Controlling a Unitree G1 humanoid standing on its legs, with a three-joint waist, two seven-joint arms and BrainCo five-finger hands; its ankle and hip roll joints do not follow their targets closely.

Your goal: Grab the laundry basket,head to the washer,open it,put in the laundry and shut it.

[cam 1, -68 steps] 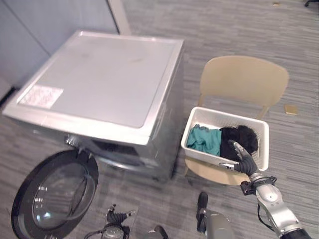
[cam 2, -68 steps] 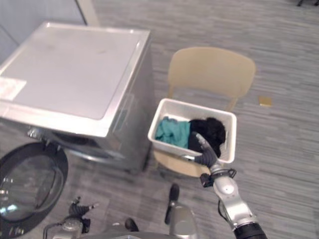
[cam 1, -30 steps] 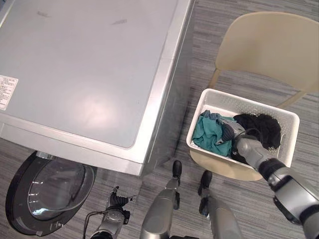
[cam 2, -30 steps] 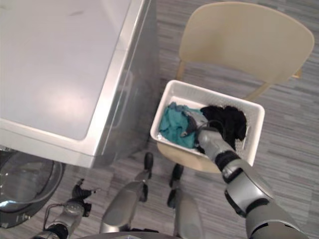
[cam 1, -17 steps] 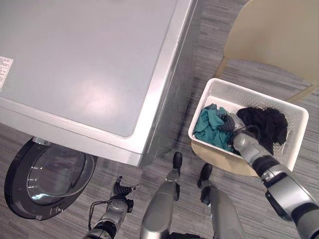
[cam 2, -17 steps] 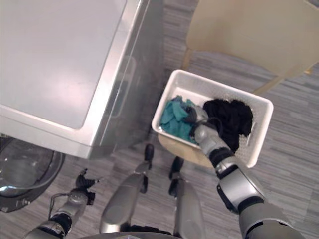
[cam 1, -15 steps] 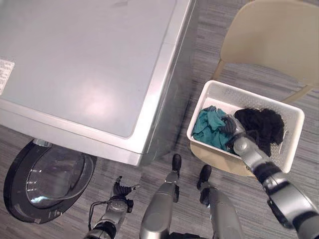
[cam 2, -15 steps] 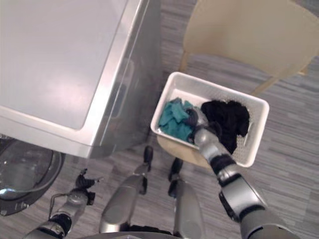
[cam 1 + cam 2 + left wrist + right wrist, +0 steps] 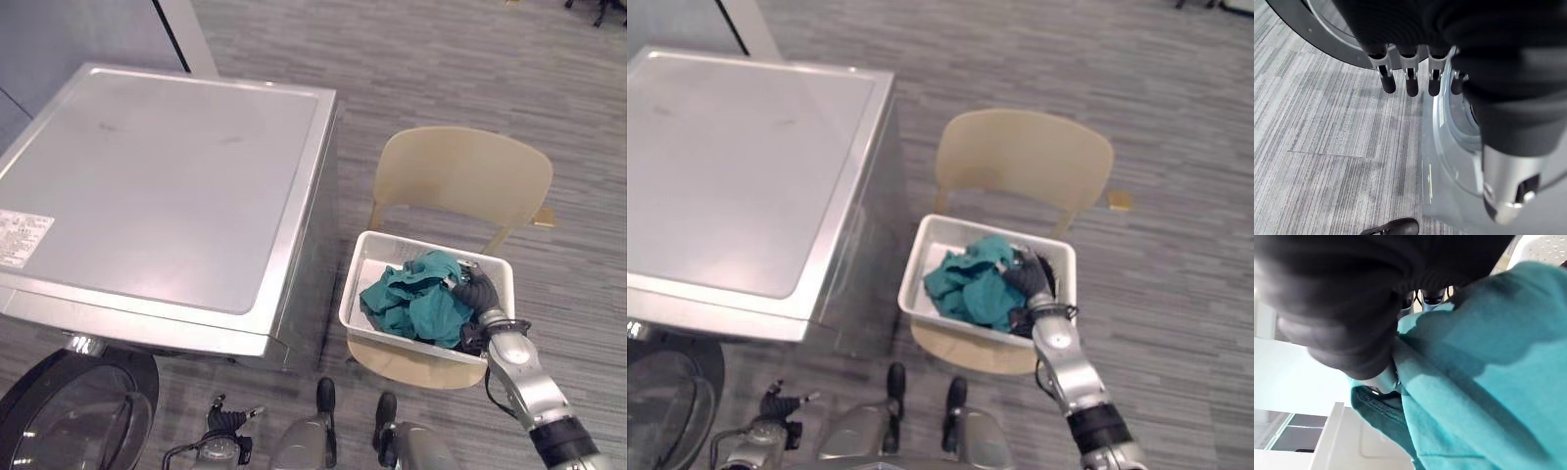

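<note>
The right robot hand [image 9: 477, 292] is pinching crumpled teal cloth [image 9: 416, 302], its fingertips hiding in the folds, inside the perforated white basket [image 9: 364, 271] sitting on a chair [image 9: 460, 176]. The left robot hand [image 9: 1410, 73] is hanging slack-fingered beside the glossy washer door [image 9: 69, 421].

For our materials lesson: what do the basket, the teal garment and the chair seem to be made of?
Basket: white, looks like moulded plastic, its walls dotted with small holes. Teal garment: soft cloth, crumpled into folds, matte. Chair: smooth beige curved shell, plastic or plywood, cannot tell which.
</note>
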